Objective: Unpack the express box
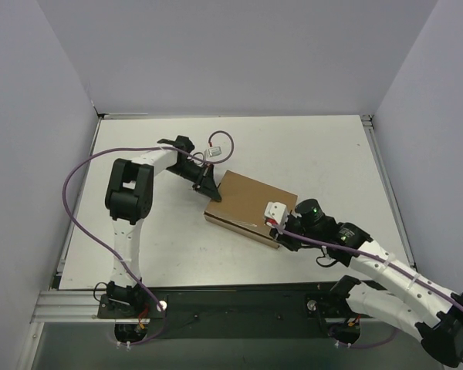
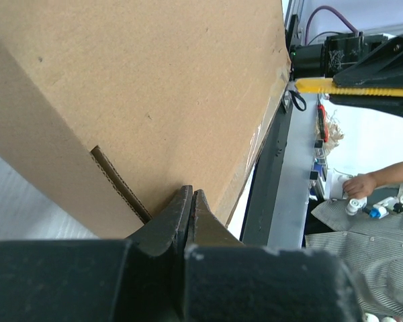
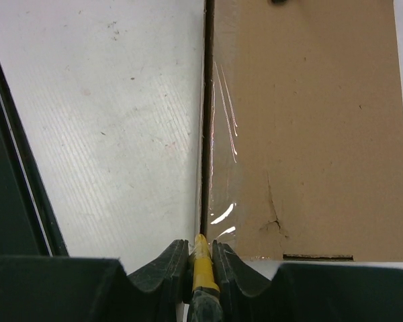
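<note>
A flat, plain brown cardboard express box point(image 1: 251, 206) lies closed in the middle of the white counter point(image 1: 316, 146). The left gripper point(image 2: 190, 201), pressed together on nothing, rests against its far-left side, seemingly bracing it. The right gripper point(image 3: 201, 249) pinches a small yellow utility knife point(image 3: 201, 265) lined up with the seam under clear tape point(image 3: 223, 134) at the box's near-right edge, probably to slit it. No writing is readable.
</note>
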Available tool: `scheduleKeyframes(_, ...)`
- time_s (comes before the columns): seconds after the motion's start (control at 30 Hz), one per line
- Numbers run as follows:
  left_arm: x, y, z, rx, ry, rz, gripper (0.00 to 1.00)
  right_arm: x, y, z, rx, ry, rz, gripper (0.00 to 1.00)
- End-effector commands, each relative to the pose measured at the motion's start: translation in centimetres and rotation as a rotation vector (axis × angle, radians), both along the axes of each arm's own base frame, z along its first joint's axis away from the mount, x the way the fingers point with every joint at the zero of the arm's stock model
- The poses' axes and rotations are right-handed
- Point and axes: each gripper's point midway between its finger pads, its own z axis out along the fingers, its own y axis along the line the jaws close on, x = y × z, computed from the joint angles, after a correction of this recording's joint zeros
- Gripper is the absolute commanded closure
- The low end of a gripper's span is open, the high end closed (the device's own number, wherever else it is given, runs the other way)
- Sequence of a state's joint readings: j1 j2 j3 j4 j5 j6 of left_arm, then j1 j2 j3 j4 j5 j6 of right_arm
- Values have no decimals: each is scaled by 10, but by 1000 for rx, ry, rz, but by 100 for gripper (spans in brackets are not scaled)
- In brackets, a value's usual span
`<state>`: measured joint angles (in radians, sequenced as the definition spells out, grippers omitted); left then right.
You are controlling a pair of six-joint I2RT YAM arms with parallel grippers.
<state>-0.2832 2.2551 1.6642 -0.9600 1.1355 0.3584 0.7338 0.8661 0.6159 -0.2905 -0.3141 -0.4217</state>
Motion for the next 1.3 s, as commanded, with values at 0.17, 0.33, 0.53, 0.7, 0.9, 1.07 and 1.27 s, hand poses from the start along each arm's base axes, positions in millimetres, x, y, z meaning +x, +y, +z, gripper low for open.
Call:
scheduleKeyframes(0.17,8,29,-80,288,-184,-99,100,-21,-49,-9,-133,67,-94,100)
scheduleKeyframes(0.33,5,22,-76,276,-194,-119,100,-18,-58,-10,-167,69,-117,100)
scheduleKeyframes(0.53,10,-10,-19,115,-233,-112,100,3,-62,20,-151,26,-224,100)
scheduleKeyframes(0.7,23,-31,67,-16,-407,-84,96,33,-80,30,-130,49,-420,100)
scheduleKeyframes(0.9,42,-3,93,84,-534,34,81,72,-101,29,-96,124,-662,100)
scheduleKeyframes(1.07,53,33,78,178,-502,132,77,118,-109,46,-56,64,-758,100)
scheduleKeyframes(1.27,62,51,53,230,-518,170,71,147,-128,58,-23,39,-898,100)
